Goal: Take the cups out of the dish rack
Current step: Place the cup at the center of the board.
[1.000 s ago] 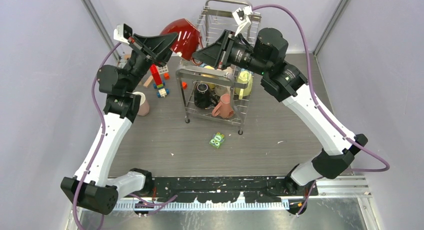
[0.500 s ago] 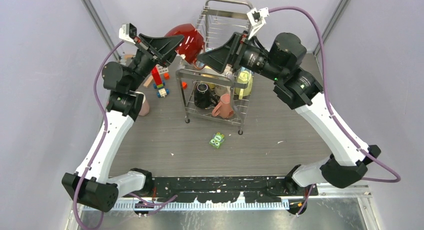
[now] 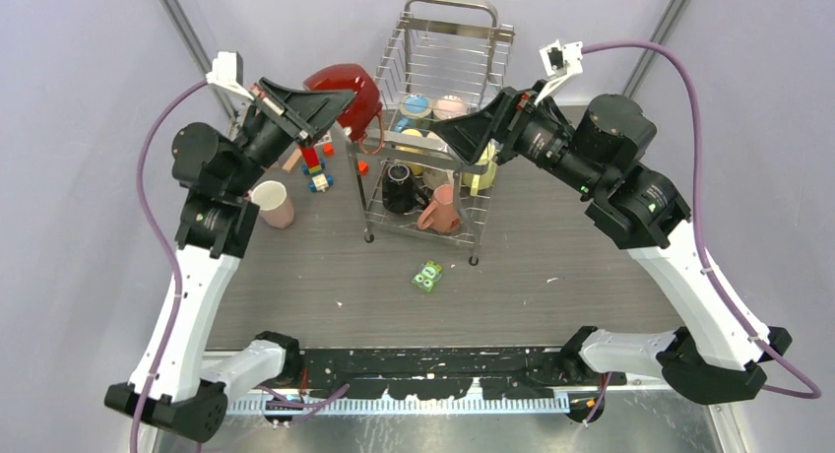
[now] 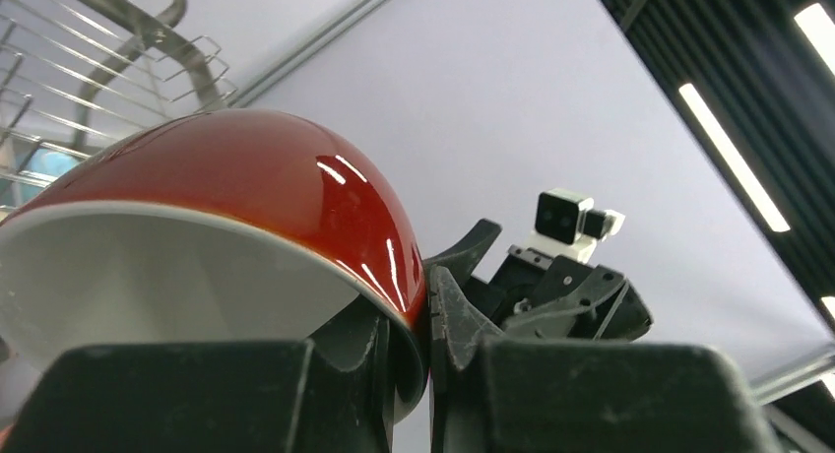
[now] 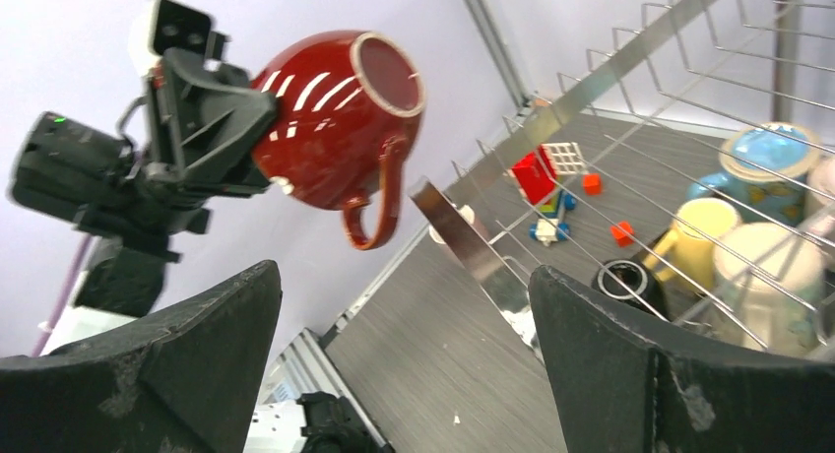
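A dark red cup [image 3: 347, 94], white inside, is shown at 10 o'clock of the silver wire dish rack [image 3: 453, 25]. A black cup [image 3: 398, 187], a salmon cup [image 3: 440, 212] and a yellow cup [image 3: 482, 172] are racked. A pale pink cup [image 3: 273, 204] is located at 9 o'clock and a green packet [image 3: 428, 276] at 6 o'clock. The bench [image 3: 325, 266] is patterned in dark grey wood grain.

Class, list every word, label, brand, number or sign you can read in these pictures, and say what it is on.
None can be read.
The green packet bears some print, but it is too small to make out.
The red mug and the rack show no lettering.
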{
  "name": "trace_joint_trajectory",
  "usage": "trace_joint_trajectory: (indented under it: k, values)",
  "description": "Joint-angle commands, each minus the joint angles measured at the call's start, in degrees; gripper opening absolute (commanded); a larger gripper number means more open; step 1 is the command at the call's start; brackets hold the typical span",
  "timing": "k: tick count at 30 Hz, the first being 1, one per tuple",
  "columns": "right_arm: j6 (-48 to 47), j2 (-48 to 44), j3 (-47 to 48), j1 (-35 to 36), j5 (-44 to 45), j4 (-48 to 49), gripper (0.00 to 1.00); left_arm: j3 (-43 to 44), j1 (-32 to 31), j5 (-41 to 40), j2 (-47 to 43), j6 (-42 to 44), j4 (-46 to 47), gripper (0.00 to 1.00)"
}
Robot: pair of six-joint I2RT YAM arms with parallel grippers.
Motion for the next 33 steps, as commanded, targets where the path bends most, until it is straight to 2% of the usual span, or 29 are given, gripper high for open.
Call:
trace_joint_trajectory:
  k: [1,11,17,25,33]
  values:
    - [-3.5,-2.5,-1.5,0.2,5.5,-2.1,1.0,5.0,-0.1,-2.2,-6.1,13.2,-9.2,0.0]
    - [-5.7,-2.7,-2.3,0.2,9.8,-4.5,1.0,8.5,-0.1,-10.4,-15.7,30.0,-37.7,0.0]
    - [-6.5,-2.7,-2.1,0.2,11.8,-5.6,1.0,4.9,-0.1,-16.0,-19.5,35.4,-50.8,0.0]
    - [-7.1,-3.7,-2.0,0.1,18.1,-8.4,1.0,-3.8,-0.1,-19.5,-18.7,37.7,-56.3,0.0]
    - [-6.9,-8.5,-3.4,0.1,23.6,-9.0,1.0,-12.0,-0.1,-20.4,-10.4,40.4,-51.6,0.0]
